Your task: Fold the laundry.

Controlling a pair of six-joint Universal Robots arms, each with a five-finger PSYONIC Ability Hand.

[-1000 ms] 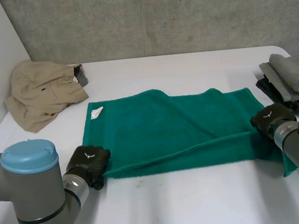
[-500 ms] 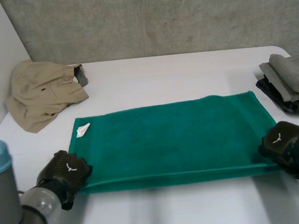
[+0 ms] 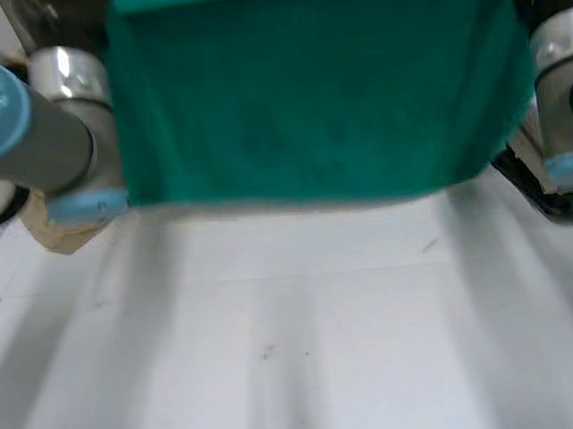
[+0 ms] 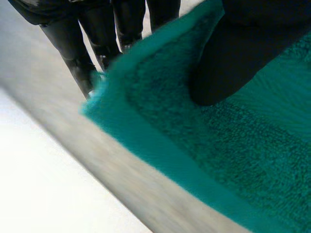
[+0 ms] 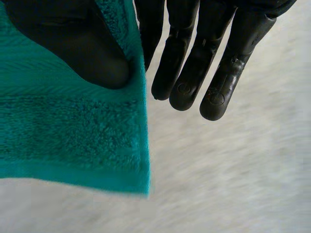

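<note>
Green towel (image 3: 315, 81) lifted off table (image 3: 296, 324), far side hidden, left hand (image 4: 243, 53) and right hand (image 5: 73, 43) fingers pinching corners.

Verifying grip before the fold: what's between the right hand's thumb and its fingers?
The green towel. Its side edge, near a corner, runs between the right hand thumb and fingers and is pinched there, as the right wrist view shows.

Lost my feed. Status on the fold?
Left hand pinching towel corner. Right hand pinching other corner. Towel hanging spread above table. Nothing in the way.
</note>
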